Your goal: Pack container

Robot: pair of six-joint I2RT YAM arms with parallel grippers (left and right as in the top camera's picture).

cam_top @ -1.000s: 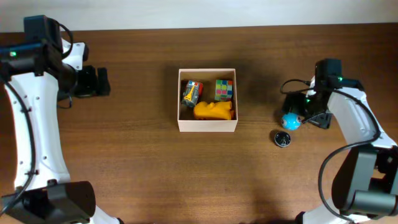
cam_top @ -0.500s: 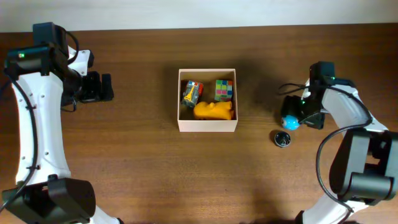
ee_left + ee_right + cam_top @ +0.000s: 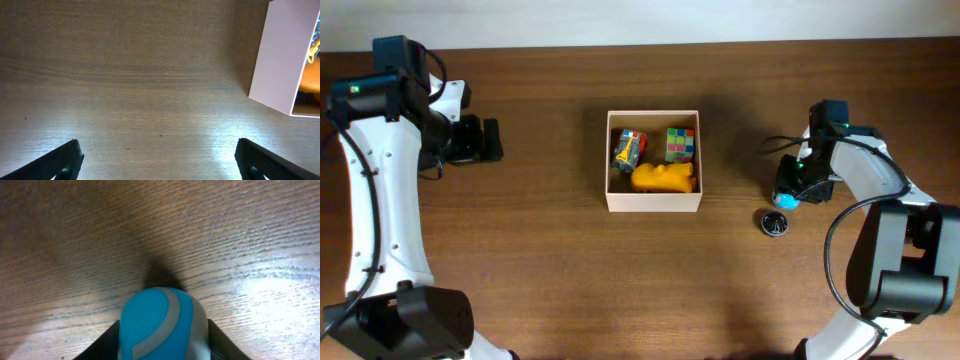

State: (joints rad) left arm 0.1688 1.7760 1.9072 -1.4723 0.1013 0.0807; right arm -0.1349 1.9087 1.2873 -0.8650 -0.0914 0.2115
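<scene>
The container [image 3: 653,204], a square box with white walls and a tan inside, sits mid-table; its white wall [image 3: 280,60] shows at the right of the left wrist view. Inside lie a yellow toy [image 3: 663,177], a multicoloured cube [image 3: 680,144] and a striped toy [image 3: 629,149]. To its right, my right gripper [image 3: 790,190] is down on the table, shut on a blue ball [image 3: 785,198]. In the right wrist view that blue and grey ball [image 3: 160,325] fills the space between the jaws of the right gripper [image 3: 162,345], touching both. My left gripper [image 3: 492,141] hovers open at the far left, nothing between its fingers [image 3: 65,160].
A small black round object [image 3: 775,222] lies on the table just in front of the blue ball. Bare wood lies under the left gripper [image 3: 160,162]. The table's back edge runs along the top of the overhead view.
My right gripper has closed from wide open onto the blue ball and shifted slightly left. The left arm moved a little right earlier and has since held still.
</scene>
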